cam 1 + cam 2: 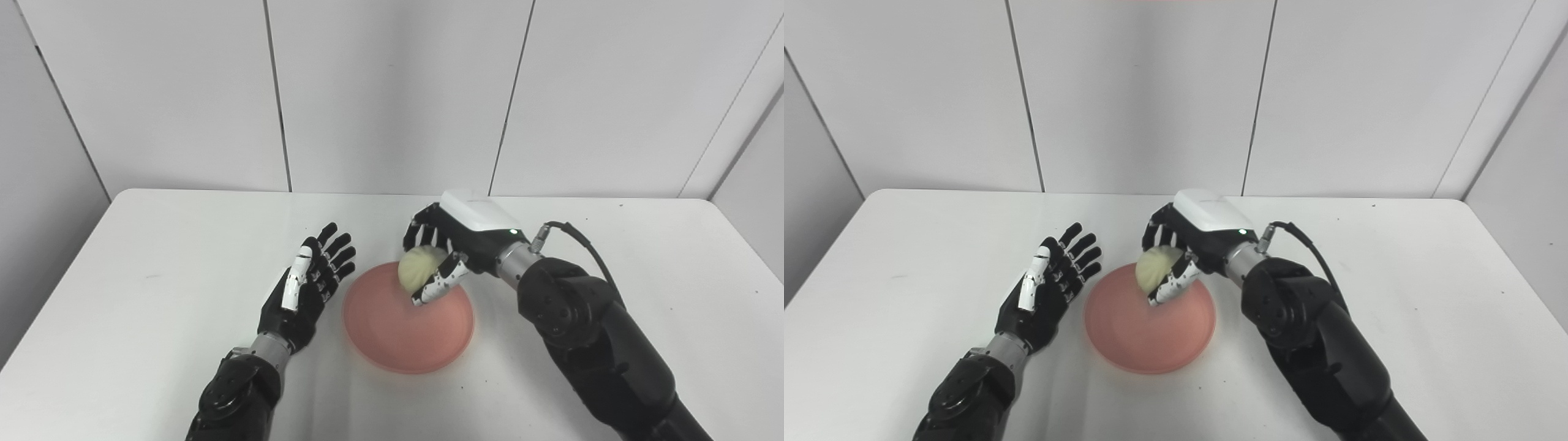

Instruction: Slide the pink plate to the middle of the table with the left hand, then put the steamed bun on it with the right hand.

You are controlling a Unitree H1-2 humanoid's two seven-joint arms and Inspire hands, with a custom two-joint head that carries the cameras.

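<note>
The pink plate (398,331) lies near the middle of the white table (122,275). My right hand (450,245) is over the plate's far edge, shut on the pale steamed bun (416,266), with fingers behind the bun and the thumb in front. Whether the bun touches the plate I cannot tell. My left hand (306,282) rests open just left of the plate, palm toward it, fingers stretched forward and apart, holding nothing.
White wall panels (392,92) stand behind the table's far edge. A cable (582,242) loops from the right wrist. Both forearms enter from the bottom edge on either side of the plate.
</note>
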